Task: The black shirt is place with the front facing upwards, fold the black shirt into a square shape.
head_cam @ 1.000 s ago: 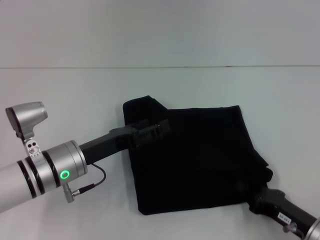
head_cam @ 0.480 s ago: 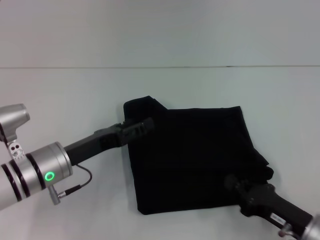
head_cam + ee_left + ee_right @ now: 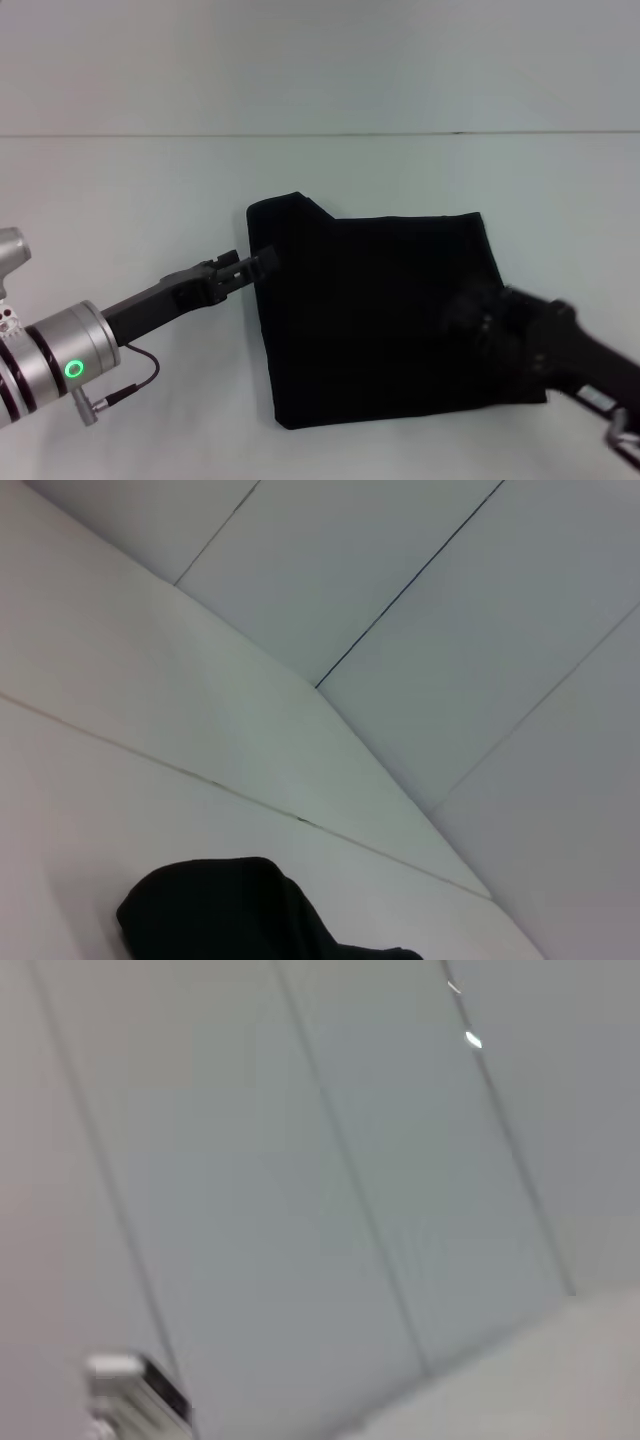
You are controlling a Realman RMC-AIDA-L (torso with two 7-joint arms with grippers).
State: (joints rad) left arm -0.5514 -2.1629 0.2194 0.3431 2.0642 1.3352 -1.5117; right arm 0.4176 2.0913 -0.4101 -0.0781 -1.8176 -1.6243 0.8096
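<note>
Counts: one black shirt (image 3: 380, 320), two grippers, one desk (image 3: 150, 200).
Black shirt: lies flat on the white desk, a little right of the middle, folded into a rough four-sided patch. A small flap sticks out at its far left corner. No lettering or label shows on the upper face.
Shirt edges: the far edge runs almost straight; the left edge slants toward the near side; the near edge ends at a corner on the near left.
Left gripper (image 3: 262, 262): reaches in from the near left, its tip right at the shirt's left edge, just near of the flap. It is black against black cloth, but the fingers are wide apart, not pinching the hem.
Left arm: a silver cuff with a green ring light shows at the near left, with a thin cable looped beneath it.
Right gripper (image 3: 470, 318): comes in from the near right and lies over the right part of the shirt, blurred. Whether its fingers are apart, together or closed on cloth cannot be told.
Left wrist view: a rounded lump of the black shirt (image 3: 230, 910) shows on the desk, with pale wall panels beyond.
Right wrist view: pale wall panels, a strip of the desk and a silver-and-black device part at the lower left; the shirt does not show there.
Containers: none in view.
</note>
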